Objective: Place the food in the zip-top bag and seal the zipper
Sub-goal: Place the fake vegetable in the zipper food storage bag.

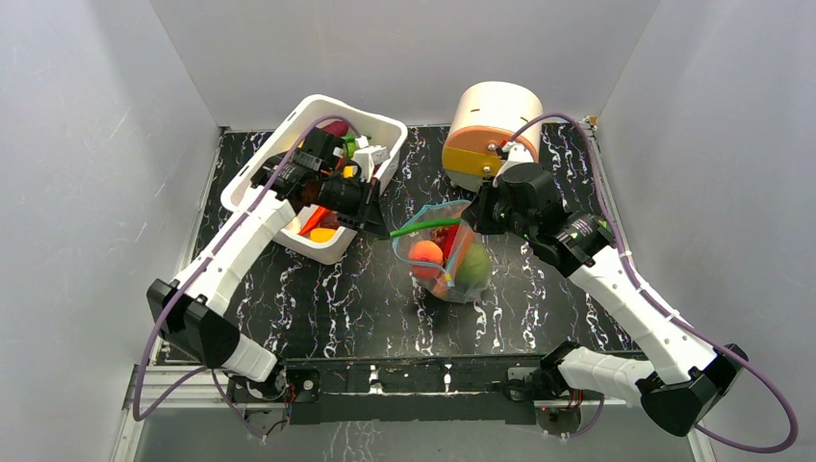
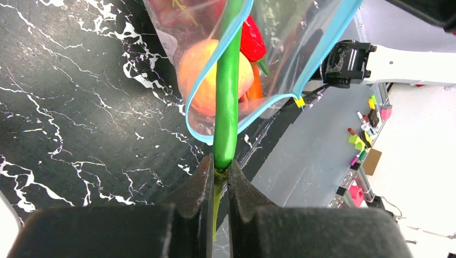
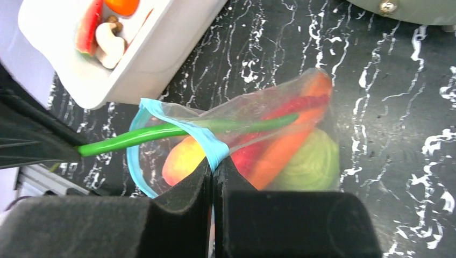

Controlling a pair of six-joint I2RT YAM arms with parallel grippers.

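Note:
The zip-top bag (image 1: 450, 255) hangs mid-table with its mouth open. Food shows through its clear wall: a peach (image 1: 425, 253), a green cabbage (image 1: 473, 265), an orange carrot (image 3: 285, 150) and a red chili (image 3: 290, 105). My right gripper (image 3: 214, 161) is shut on the blue zipper (image 3: 209, 145) at the mouth's back right edge and holds the bag up. A long thin green pepper (image 2: 227, 91) is pinched at its stem end by my left gripper (image 2: 220, 161). The pepper passes through the mouth, with its far half inside the bag (image 3: 301, 107).
A white bin (image 1: 390, 130) with several more toy foods stands at the back left, under my left arm. A round white and orange container (image 1: 496, 120) sits at the back behind my right arm. Grey walls close in both sides.

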